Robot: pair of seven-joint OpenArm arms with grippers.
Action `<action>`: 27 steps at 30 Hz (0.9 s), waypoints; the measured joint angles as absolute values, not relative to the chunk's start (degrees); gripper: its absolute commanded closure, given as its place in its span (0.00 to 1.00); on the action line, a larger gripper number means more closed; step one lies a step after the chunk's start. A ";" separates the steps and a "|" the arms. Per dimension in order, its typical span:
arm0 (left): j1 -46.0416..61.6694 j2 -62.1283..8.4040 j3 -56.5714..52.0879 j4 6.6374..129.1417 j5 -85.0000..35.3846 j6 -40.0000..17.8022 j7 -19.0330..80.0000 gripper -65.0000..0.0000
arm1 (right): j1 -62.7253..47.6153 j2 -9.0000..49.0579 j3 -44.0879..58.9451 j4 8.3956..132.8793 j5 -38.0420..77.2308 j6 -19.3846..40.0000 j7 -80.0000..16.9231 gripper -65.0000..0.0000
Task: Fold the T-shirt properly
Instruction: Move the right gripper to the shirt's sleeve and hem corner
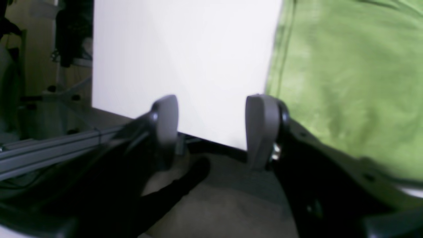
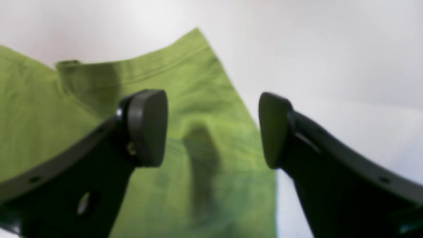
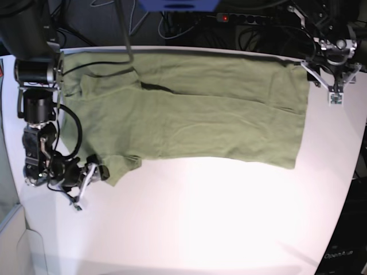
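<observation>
One plain T-shirt, no print

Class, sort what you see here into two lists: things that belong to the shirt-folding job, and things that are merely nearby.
Belongs to the job:
T-shirt
left tool
right tool
white table

Merely nearby:
cables behind the table
metal rail beside the table
</observation>
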State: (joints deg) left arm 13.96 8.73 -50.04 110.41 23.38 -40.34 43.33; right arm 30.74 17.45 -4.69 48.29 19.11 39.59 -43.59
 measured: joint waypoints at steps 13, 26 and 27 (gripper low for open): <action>13.93 8.56 -50.06 110.41 23.42 -40.34 46.59 0.52 | 35.92 17.50 -6.39 36.05 18.81 39.46 -33.80 0.34; 12.69 8.10 -50.00 110.41 23.38 -40.32 48.25 0.52 | 35.88 16.36 -10.11 34.17 18.79 39.46 -28.67 0.34; 12.67 8.12 -49.98 110.41 23.35 -40.32 48.25 0.52 | 35.86 16.36 -10.11 34.17 18.81 39.46 -28.21 0.34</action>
State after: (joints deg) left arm 12.67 8.12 -49.98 110.41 23.35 -40.32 48.25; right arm 35.86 16.36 -10.11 34.17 18.81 39.46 -28.21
